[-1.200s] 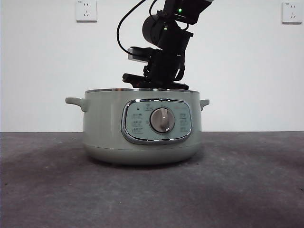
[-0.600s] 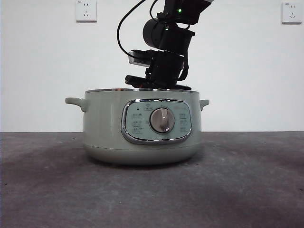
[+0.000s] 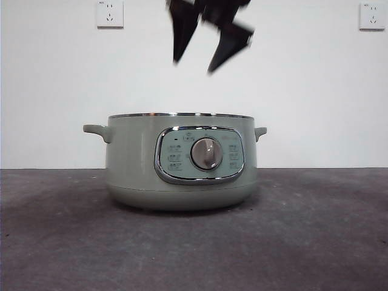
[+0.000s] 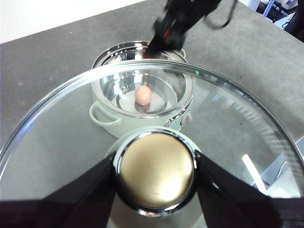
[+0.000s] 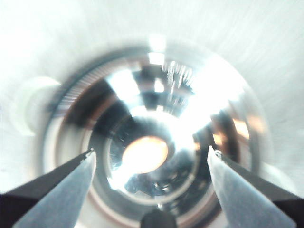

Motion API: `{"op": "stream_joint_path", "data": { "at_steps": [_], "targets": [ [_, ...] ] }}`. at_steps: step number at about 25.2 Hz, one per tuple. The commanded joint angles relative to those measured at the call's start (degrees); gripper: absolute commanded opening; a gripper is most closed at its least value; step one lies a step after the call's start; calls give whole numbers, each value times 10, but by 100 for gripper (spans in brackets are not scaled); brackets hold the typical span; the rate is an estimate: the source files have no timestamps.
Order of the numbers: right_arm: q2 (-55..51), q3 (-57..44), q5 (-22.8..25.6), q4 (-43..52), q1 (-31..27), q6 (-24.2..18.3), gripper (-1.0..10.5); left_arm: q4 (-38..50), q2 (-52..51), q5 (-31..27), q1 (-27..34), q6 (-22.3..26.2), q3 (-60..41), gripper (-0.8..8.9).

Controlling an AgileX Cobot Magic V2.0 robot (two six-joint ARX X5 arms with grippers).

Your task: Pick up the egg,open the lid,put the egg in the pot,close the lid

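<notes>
Left wrist view: egg (image 4: 143, 94) sits on the floor of the open pot (image 4: 111, 124), lid (image 4: 57, 142) held aloft by the left gripper (image 4: 156, 173), jaws clamped on its knob (image 4: 156, 169). Right gripper (image 3: 210, 43) hangs above the pot, jaws spread, empty. Only closing remains. Risk: lid lowered off-centre catches the rim and sits tilted, or hits the right gripper if that arm isn't clear.

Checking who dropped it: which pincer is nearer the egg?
Right pincer, open just above the pot holding the egg. Left pincer holds the lid higher up.
</notes>
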Motion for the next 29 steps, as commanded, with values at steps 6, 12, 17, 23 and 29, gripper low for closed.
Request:
{"op": "stream_joint_path", "data": {
  "at_steps": [6,12,17,23,29],
  "targets": [
    [-146,2,9,-119,-21,-12,405,66,34,31,-4,8,3,-9],
    [-273,-33,-33,-128,-25,-5,402,117,110,33,-46,19,3,-8],
    [-414,-148,-33,-128,-24,-3,402,210,192,32,-89,19,3,-8],
    [-567,-286,-12,-128,-24,11,402,298,293,2,-117,24,3,-8],
    [-662,-365,-12,-128,-24,38,402,380,370,-11,-128,24,3,-9]
  ]
}}
